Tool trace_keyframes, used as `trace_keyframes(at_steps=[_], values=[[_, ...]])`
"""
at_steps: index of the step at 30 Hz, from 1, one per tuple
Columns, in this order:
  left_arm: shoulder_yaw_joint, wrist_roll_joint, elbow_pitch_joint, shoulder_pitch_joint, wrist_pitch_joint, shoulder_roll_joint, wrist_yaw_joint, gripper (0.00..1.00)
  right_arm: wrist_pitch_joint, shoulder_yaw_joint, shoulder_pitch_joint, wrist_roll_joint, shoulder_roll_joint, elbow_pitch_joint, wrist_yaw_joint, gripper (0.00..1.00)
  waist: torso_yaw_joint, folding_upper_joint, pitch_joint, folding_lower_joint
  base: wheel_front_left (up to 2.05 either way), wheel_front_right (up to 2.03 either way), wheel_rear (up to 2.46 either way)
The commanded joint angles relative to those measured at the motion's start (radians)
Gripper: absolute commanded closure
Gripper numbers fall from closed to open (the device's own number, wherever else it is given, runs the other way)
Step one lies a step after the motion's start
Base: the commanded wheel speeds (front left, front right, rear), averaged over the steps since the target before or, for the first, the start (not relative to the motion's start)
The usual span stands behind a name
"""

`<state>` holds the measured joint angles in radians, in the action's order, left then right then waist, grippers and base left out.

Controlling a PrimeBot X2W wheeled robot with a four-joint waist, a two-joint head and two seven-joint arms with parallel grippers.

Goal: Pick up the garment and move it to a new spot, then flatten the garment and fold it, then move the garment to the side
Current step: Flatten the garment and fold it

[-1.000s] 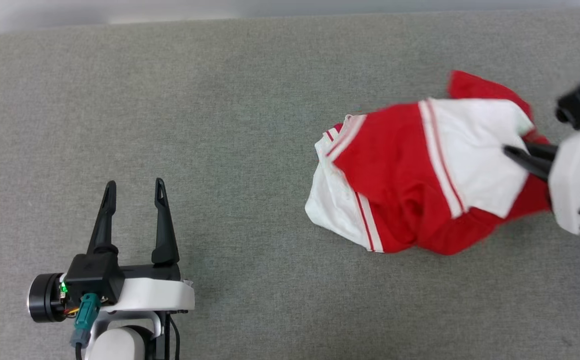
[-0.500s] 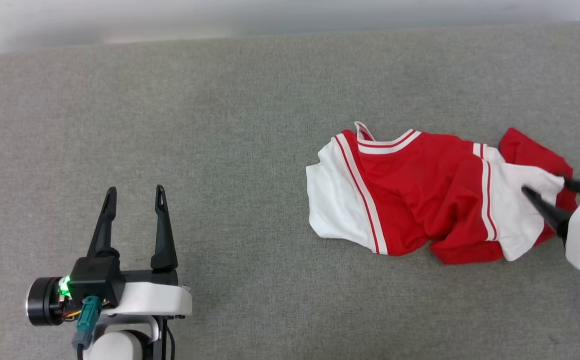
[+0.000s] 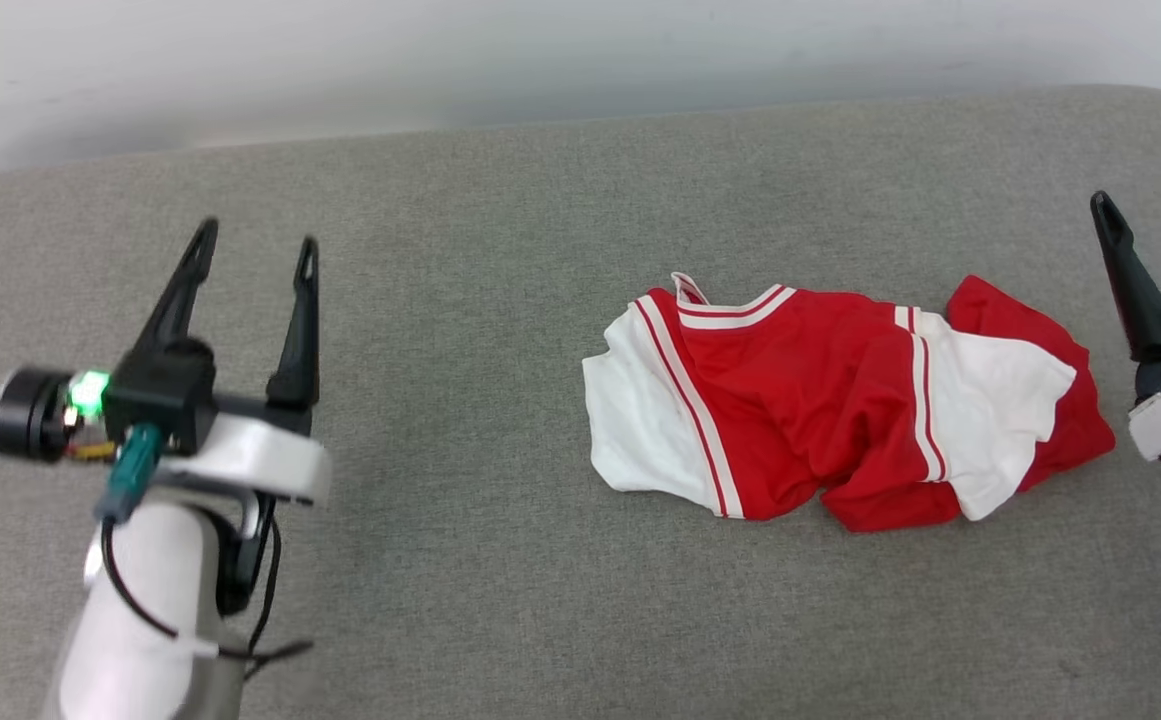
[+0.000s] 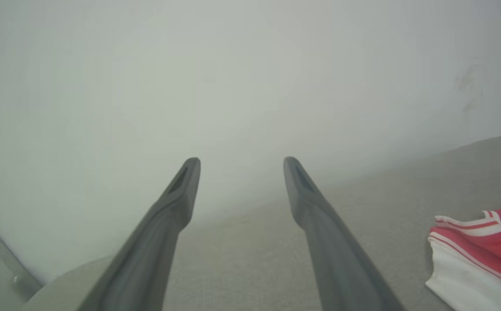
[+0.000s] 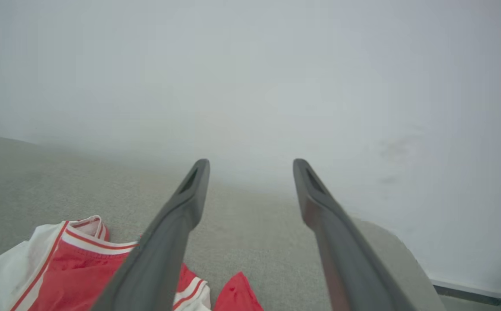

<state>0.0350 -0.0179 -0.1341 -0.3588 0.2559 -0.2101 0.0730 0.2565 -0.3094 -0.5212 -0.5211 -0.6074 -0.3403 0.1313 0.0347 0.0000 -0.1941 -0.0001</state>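
The garment (image 3: 800,390), a red and white shirt, lies crumpled on the grey desk (image 3: 500,300).
It sits toward the right side, with its striped neck trim facing the far edge and a white sleeve at each end. The right gripper (image 3: 1147,188) is just beside it, spread wide and holding nothing. The left gripper (image 3: 257,237) is far off to the left, also spread wide and holding nothing.

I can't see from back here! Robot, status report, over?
Left end effector open, empty. Right end effector open, empty, right of the shirt. Shirt crumpled on grey cushion, not held. Nothing lying on it.
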Motion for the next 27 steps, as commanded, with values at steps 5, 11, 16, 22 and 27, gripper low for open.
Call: trace_keyframes(at_steps=[5,11,16,22,27], values=[[0.112,-0.045,-0.07,-0.235,-0.144,-0.05,0.05,0.0,0.008,0.249,0.192,0.227,0.208,0.236,-0.001,0.0,0.021,0.0,-0.023,0.0001,0.0,0.0,0.0],[0.507,-0.408,-0.128,-0.533,-0.538,-0.166,0.056,0.0,0.008,0.33,0.343,0.314,0.373,0.441,-0.001,0.0,0.053,0.0,-0.074,0.0001,0.0,0.0,0.0],[0.83,-0.67,-0.122,-0.73,-0.83,-0.267,0.056,0.0,0.009,0.335,0.354,0.331,0.417,0.495,-0.001,0.0,0.084,0.0,-0.133,0.0001,0.0,0.0,0.0],[1.06,-0.834,-0.122,-0.865,-1.02,-0.305,0.056,0.0,0.009,0.31,0.311,0.345,0.418,0.502,-0.001,0.0,0.112,0.0,-0.188,0.0001,0.0,0.0,0.0],[1.199,-0.902,-0.139,-0.932,-1.097,-0.323,0.056,0.0,0.009,0.287,0.278,0.352,0.42,0.502,-0.001,0.0,0.14,0.0,-0.232,0.0001,0.0,0.0,0.0]])
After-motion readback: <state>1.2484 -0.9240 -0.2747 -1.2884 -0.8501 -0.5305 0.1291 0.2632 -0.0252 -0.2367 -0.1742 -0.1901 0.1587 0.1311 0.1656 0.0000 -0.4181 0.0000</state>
